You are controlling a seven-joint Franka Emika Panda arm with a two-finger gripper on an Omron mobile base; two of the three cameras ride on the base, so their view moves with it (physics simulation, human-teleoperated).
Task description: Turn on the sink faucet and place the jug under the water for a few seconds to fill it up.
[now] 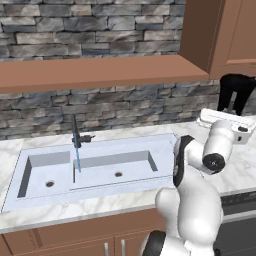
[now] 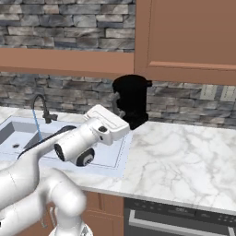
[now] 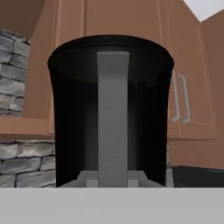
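Note:
The black jug point(image 1: 235, 90) point(image 2: 132, 99) is held up in the air above the marble counter, right of the sink point(image 1: 165, 144) point(image 2: 116, 159). My gripper point(image 1: 230, 110) point(image 2: 118, 109) is right at its near side. In the hand view the jug point(image 3: 70, 113) looms very close, its grey upright handle point(image 3: 113, 113) dead centre, and my gripper point(image 3: 113, 179) sits at the handle's foot with pale finger parts either side. They hold it. The dark faucet point(image 1: 75, 131) point(image 2: 44, 109) rises behind the sink, and a thin blue stream of water point(image 1: 77, 160) point(image 2: 37, 125) falls from it.
A wooden ledge point(image 1: 100, 72) runs along the stone wall above the sink. Wall cabinets point(image 2: 184, 37) hang just over the jug. Open marble counter point(image 2: 184, 156) stretches to the right, with an oven front point(image 2: 184, 216) below its edge.

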